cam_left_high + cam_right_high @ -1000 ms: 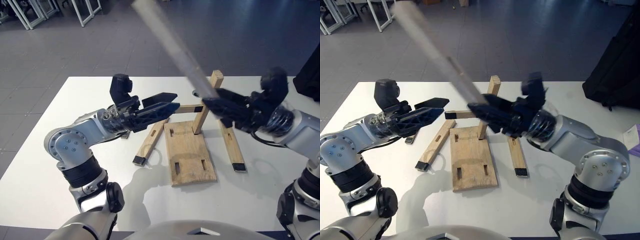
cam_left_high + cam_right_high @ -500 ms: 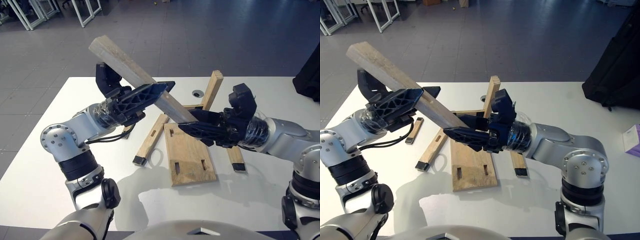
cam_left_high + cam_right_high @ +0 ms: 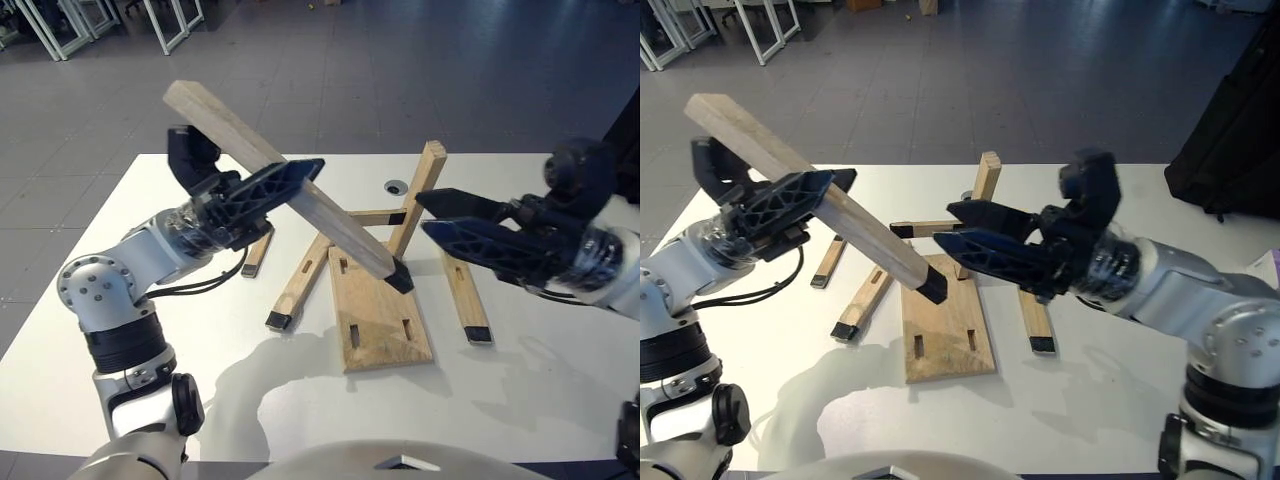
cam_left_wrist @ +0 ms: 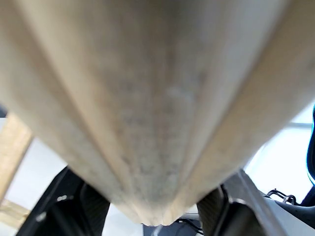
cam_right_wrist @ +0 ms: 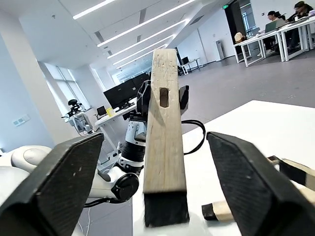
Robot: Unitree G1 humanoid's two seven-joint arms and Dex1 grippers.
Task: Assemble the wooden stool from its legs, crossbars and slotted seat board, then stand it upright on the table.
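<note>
My left gripper (image 3: 290, 185) is shut on a long wooden leg (image 3: 240, 145), held slanting above the table. The leg's black-capped end (image 3: 399, 279) hangs over the far part of the slotted seat board (image 3: 385, 330), which lies flat. My right gripper (image 3: 422, 213) is open just right of that end, with the leg (image 5: 165, 132) ahead of its spread fingers (image 5: 54, 189) and not touched. Behind stands a tilted leg (image 3: 422, 190) with a crossbar (image 3: 372, 216) joined to it.
One loose leg (image 3: 300, 280) lies left of the board and another (image 3: 465, 300) right of it. A short crossbar (image 3: 256, 256) lies under my left arm. The white table (image 3: 64, 334) has bare room at the front and left. A hole (image 3: 396, 186) marks the far edge.
My right gripper has let go of the leg's lower end and drawn back to the right, fingers spread. My left gripper has closed on the leg and holds it alone.
</note>
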